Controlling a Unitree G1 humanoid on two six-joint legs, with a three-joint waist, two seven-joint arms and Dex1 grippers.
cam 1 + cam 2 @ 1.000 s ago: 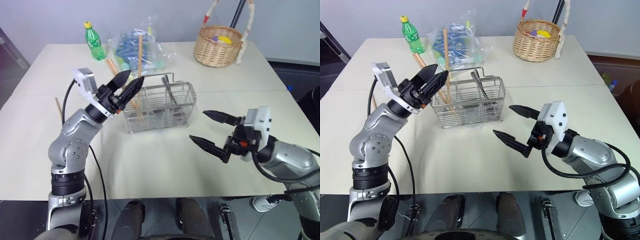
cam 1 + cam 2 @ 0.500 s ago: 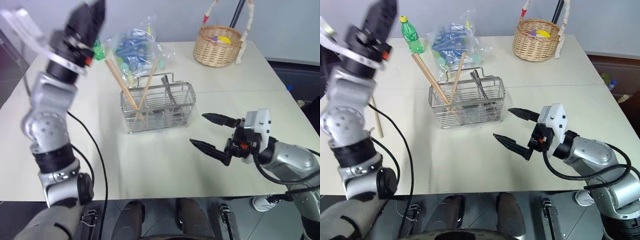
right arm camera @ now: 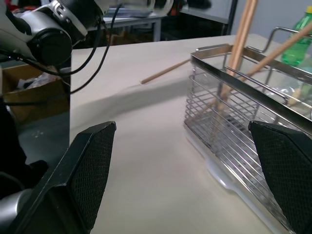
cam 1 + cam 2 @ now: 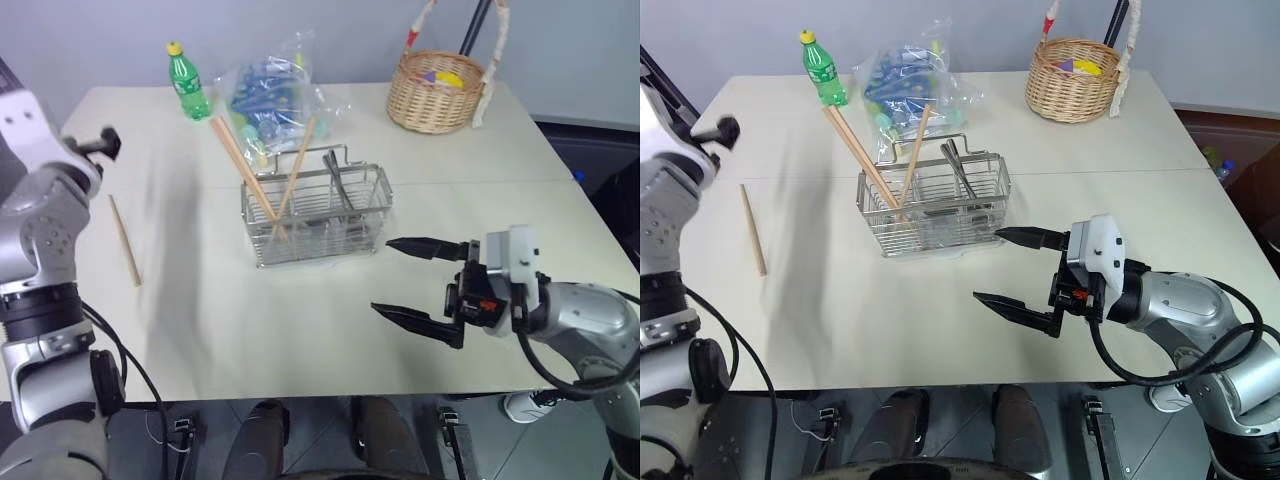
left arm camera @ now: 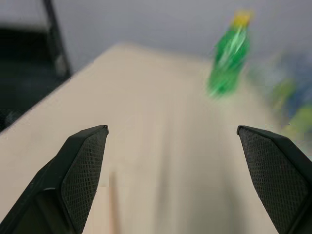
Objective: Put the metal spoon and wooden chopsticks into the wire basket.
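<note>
Pincers first: in the left eye view the right pincer [image 4: 415,282] hangs over the pale desk [image 4: 300,320] just in front of the rectangular silver wire basket [image 4: 318,216], its black fingers spread wide and holding nothing, while the left arm is raised at the desk's left edge. Three long light-brown wooden chopsticks [image 4: 262,170] already stand slanted in the basket's left end, and the slim shiny metal spoon [image 4: 338,183] leans inside it further right. One more light-brown wooden stick [image 4: 124,240] lies flat on the desk well to the left of the basket, its long axis running roughly front to back; it lies nearer the left arm, so I judge the left pincer suits the next pick. A green plastic bottle [image 4: 187,82], a clear plastic bag [image 4: 268,95] and a round woven wicker basket [image 4: 434,92] sit along the far side. The right eye view gives the same layout. In the left wrist view the left pincer [image 5: 183,168] gapes fully, empty, aimed over bare desk toward the bottle, with the loose stick low between its fingers. In the right wrist view the wide, empty fingers frame the basket's near wall.
</note>
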